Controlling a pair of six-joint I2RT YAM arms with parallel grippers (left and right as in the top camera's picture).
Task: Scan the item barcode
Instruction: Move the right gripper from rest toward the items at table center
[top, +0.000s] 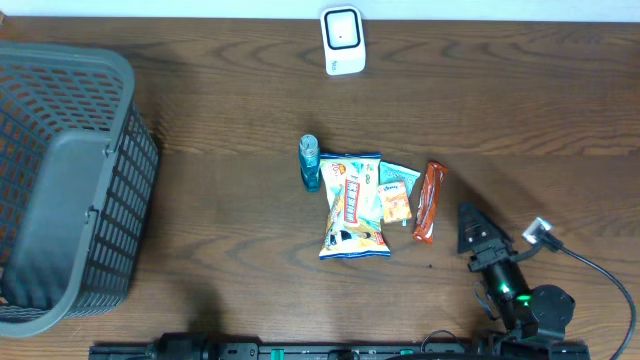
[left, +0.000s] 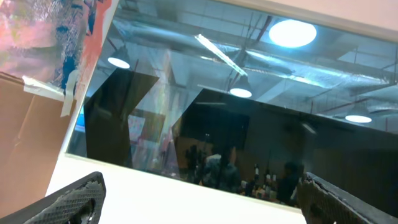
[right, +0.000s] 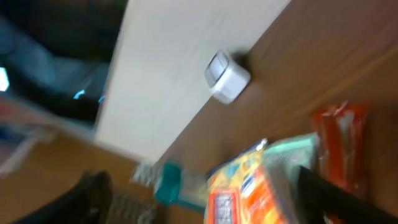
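At the middle of the table (top: 200, 100) I see five items lying side by side: a blue bottle (top: 310, 162), a big snack bag (top: 352, 205) just beside it at its 3 o'clock, two small packets (top: 397, 193) overlapping the bag's right edge, and a red bar (top: 430, 202) close at the packets' 3 o'clock. The white scanner (top: 343, 40) stands at 12 o'clock from this group, near the far edge and well apart from it. A grey basket (top: 60, 90) fills the 9 o'clock side of the table. My right gripper (top: 472, 225) hovers at about 4 o'clock from the bar, near it but not touching. Its own camera is blurred, yet it shows the fingers (right: 93, 199) spread wide with nothing held and the items lying ahead of them. I see the left gripper (left: 200, 186) only through its own camera. It is aimed up at a dark glass panel that reflects ceiling lights (left: 292, 32), jaws wide apart and holding nothing.
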